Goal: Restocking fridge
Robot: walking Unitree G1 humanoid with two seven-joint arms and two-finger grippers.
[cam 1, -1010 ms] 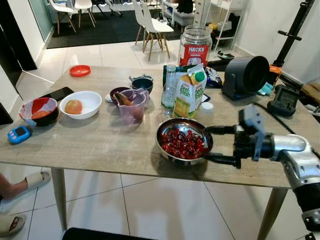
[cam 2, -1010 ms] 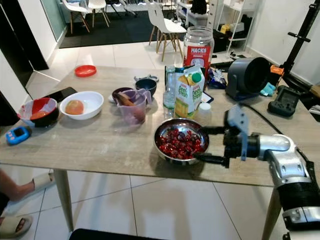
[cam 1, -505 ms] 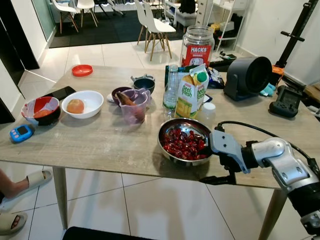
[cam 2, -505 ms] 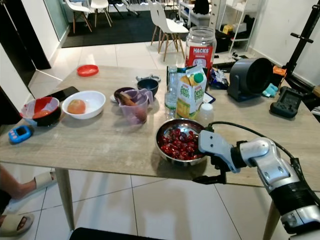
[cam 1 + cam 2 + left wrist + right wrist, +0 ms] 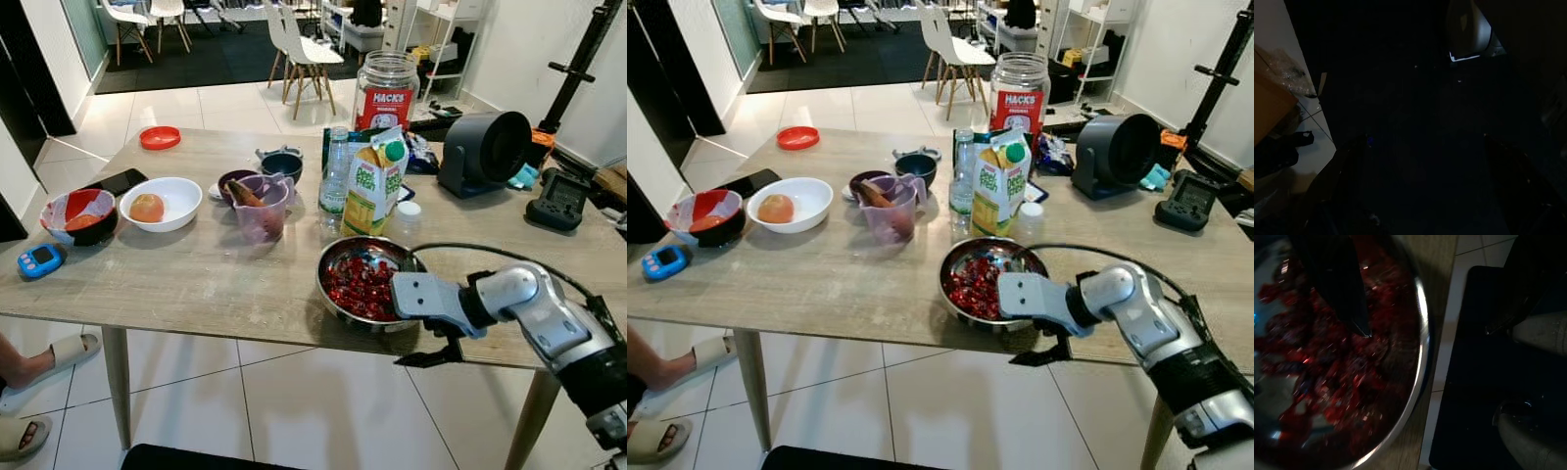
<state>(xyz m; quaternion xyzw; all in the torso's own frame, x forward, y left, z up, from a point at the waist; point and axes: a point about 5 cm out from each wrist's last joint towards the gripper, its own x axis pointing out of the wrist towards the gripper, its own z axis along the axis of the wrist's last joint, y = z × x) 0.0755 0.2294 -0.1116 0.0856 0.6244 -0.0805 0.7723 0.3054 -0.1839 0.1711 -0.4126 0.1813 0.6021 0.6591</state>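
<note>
A metal bowl (image 5: 322, 279) full of red-wrapped sweets (image 5: 358, 284) sits near the table's front edge. My right gripper (image 5: 397, 328) is pointing steeply down at the bowl's near right rim and is open. One finger (image 5: 1347, 289) reaches over the rim above the sweets. The other finger (image 5: 428, 356) is out past the table's front edge. The bowl's rim (image 5: 1421, 313) lies between the two. Behind the bowl stand a yellow-green juice carton (image 5: 373, 186) and a water bottle (image 5: 333, 176). My left arm hangs idle in a very dark left wrist view.
On the wooden table (image 5: 206, 284) are a purple measuring cup (image 5: 261, 211), a white bowl with a fruit (image 5: 160, 204), a red bowl (image 5: 78, 215), a blue device (image 5: 37, 260), a big jar (image 5: 383, 88) and a grey fan (image 5: 485, 152). A person's sandalled foot (image 5: 39, 367) rests at lower left.
My right gripper has tipped down and come lower, so one finger is over the bowl and one out past the table's front edge.
</note>
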